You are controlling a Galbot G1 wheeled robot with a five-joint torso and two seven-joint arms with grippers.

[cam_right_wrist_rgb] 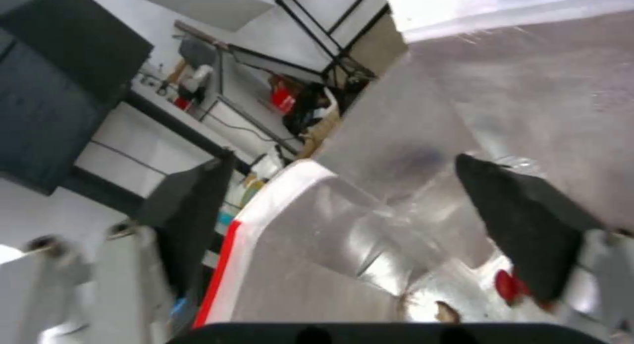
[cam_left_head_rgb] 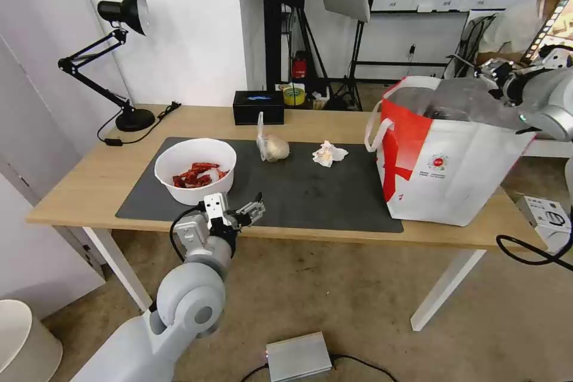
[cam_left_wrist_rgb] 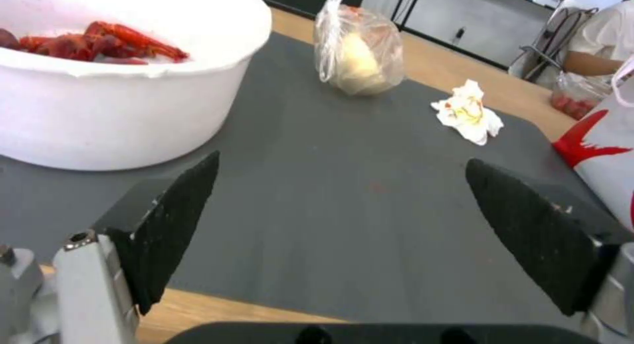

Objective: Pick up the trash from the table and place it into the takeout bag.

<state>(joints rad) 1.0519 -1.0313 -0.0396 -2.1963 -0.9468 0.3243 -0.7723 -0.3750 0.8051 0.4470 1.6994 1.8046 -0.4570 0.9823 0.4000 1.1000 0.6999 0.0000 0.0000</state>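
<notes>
On the table's (cam_left_head_rgb: pixel 77 185) dark mat stand a white bowl (cam_left_head_rgb: pixel 195 176) (cam_left_wrist_rgb: pixel 119 101) of red scraps, a knotted clear bag (cam_left_head_rgb: pixel 273 146) (cam_left_wrist_rgb: pixel 358 51) and a crumpled tissue (cam_left_head_rgb: pixel 329 154) (cam_left_wrist_rgb: pixel 470 113). My left gripper (cam_left_head_rgb: pixel 253 212) (cam_left_wrist_rgb: pixel 342 161) hovers open and empty over the mat's front edge, just right of the bowl. The takeout bag (cam_left_head_rgb: pixel 453 155) (cam_left_wrist_rgb: pixel 611 155) stands at the table's right end. My right gripper (cam_left_head_rgb: pixel 486 71) (cam_right_wrist_rgb: pixel 344 158) hangs open over its mouth, facing the foil lining (cam_right_wrist_rgb: pixel 423 126). A clear tray with red bits (cam_left_wrist_rgb: pixel 576 93) shows at the bag's top edge.
A black tissue box (cam_left_head_rgb: pixel 258 106) and a tape roll (cam_left_head_rgb: pixel 293 95) sit at the table's back edge, a black desk lamp (cam_left_head_rgb: pixel 122 59) at the back left. A grey box (cam_left_head_rgb: pixel 298 357) lies on the floor. A seated person is behind the bag.
</notes>
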